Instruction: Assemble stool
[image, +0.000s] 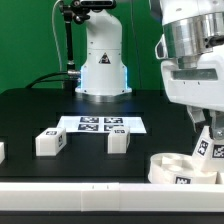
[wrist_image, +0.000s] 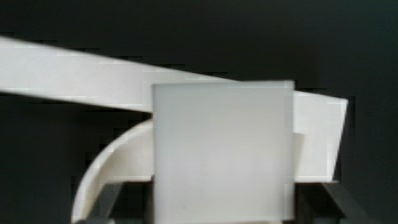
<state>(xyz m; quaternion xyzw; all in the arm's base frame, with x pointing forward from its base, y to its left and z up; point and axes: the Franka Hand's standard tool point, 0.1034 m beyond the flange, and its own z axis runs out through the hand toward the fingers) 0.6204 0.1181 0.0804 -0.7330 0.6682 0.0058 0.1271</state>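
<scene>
Clamping a short white rectangular plastic leg block (wrist_image: 222, 150), my two-finger gripper (image: 207, 132) hangs over the low white ring-shaped seat (image: 178, 170) in the black table's (image: 30, 115) near corner, exterior view's right, beside the long white border rail (image: 90, 190); bare tabletop separates it from two loose legs (image: 50, 142) (image: 118, 141).

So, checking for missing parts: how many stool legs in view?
3: two legs lie on the table by the marker board, one leg is in the hand above the seat. A white piece at the exterior view's left edge may be a fourth.
</scene>
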